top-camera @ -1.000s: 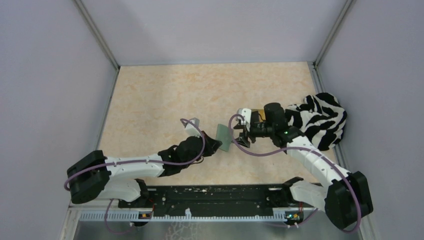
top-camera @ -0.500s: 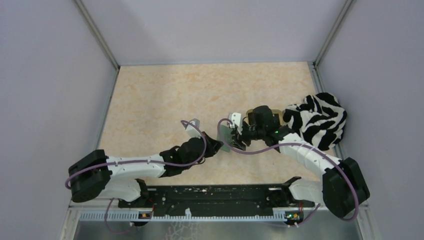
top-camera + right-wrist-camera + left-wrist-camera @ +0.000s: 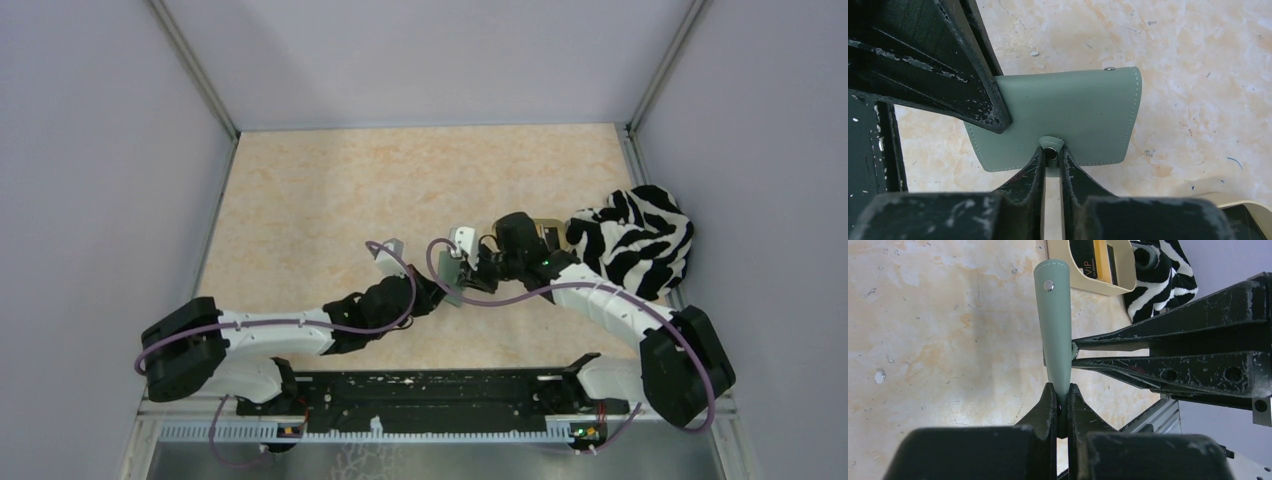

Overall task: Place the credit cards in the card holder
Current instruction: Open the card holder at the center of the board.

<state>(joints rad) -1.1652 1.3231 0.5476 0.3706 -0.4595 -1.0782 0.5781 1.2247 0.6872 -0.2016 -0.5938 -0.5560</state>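
Pinching the near edge of the card holder (image 3: 1055, 325) with the left end effector (image 3: 1062, 407), fingers pressed together on it, wallet held edge-up over the tabletop (image 3: 948, 340). Clamping the holder's small snap tab from the other side with the right end effector (image 3: 1050, 157), fingers narrowed onto it. Farther right, black and yellow credit cards (image 3: 1088, 257) lying in a tan tray (image 3: 1123, 270), beside a zebra-striped cloth (image 3: 1163, 270).

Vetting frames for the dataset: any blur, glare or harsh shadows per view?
Top external: even light, soft shadows, no glare; the card holder is small and mostly hidden. Left wrist: card holder sharp, the left hand dark and blurred near the lens. Right wrist: card holder crisp and matte, the right hand out of focus at the bottom.
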